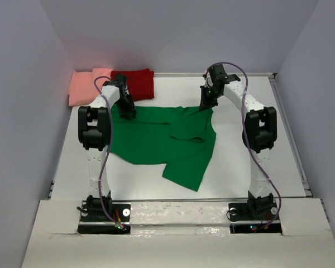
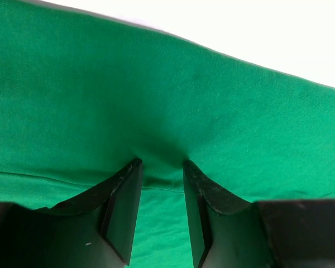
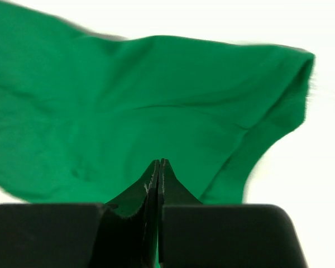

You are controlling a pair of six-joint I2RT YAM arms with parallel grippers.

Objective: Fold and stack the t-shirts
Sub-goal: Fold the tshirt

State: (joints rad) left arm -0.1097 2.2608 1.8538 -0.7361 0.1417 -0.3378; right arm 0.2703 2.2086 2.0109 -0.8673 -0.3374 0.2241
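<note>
Half-hidden pink shirt (image 1: 85, 86) behind left arm (image 1: 96, 125)

A white table (image 1: 251, 100) stands enclosed by plain pale grey walls (image 1: 22, 84) on three sides

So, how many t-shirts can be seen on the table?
3: the green t-shirt spread in the middle, the dark red t-shirt and the pink t-shirt folded at the far left. Others may be hidden underneath.
</note>
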